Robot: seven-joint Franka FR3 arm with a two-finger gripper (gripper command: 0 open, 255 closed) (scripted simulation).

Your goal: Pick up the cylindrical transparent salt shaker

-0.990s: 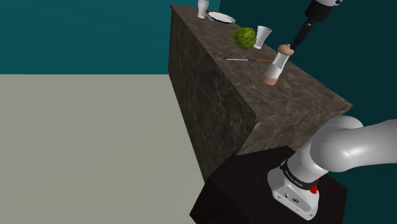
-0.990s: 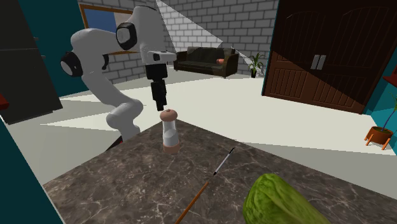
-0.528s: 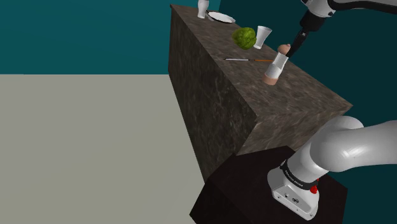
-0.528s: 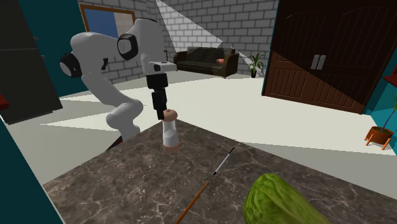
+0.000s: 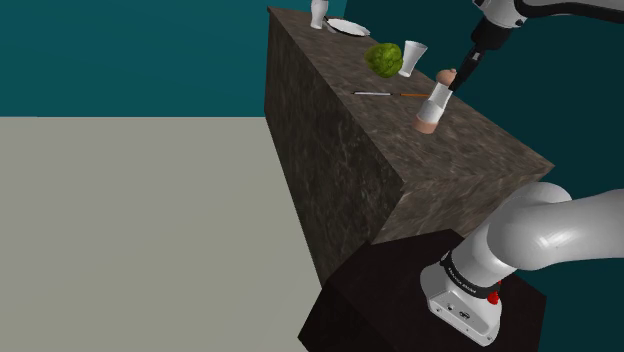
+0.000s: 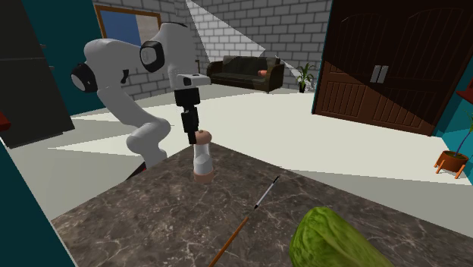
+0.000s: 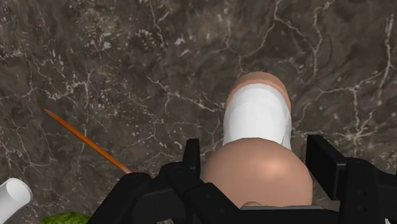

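The salt shaker (image 5: 432, 105) stands upright on the dark marbled counter (image 5: 340, 150), with a white body and a tan cap and base. My black gripper (image 5: 455, 78) hangs at its cap, coming down from above. Seen from the second exterior view, the gripper (image 6: 192, 136) is level with the top of the shaker (image 6: 202, 158). Through the wrist camera the gripper (image 7: 257, 153) is open, one finger on each side of the tan cap of the shaker (image 7: 257, 114). I cannot tell whether the fingers touch it.
A paintbrush with an orange handle (image 5: 390, 94) lies just beyond the shaker, then a green lettuce (image 5: 383, 58) and a white cup (image 5: 412, 57). A plate (image 5: 346, 27) sits at the counter's far end. The counter's edge drops to the floor on the shoulder view's left.
My gripper has come down from above the shaker until its fingers straddle the cap. The shaker has stayed put.
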